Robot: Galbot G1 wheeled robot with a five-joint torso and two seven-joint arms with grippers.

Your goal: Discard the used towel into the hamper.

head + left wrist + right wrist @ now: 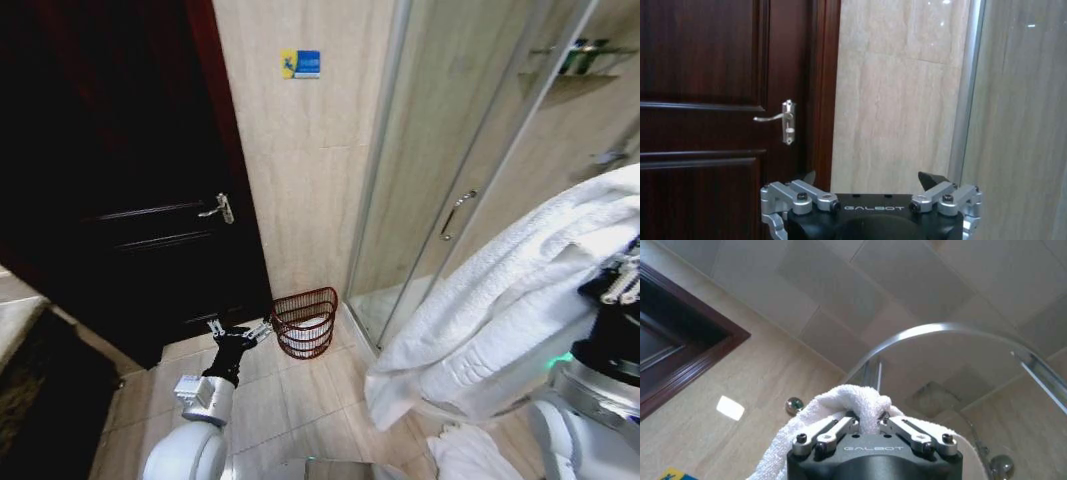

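Gripping the towel (860,407), the right hand (867,421) is mostly draped; left hand (240,331) spread by hamper (305,322).

You can read the word "GALBOT" in pale capital letters on the black housing of the left gripper (872,186), and the same word on the black housing of the right gripper (868,426). On the beige tiled wall (300,180) you see a small blue and yellow sign (301,64); its wording cannot be read.
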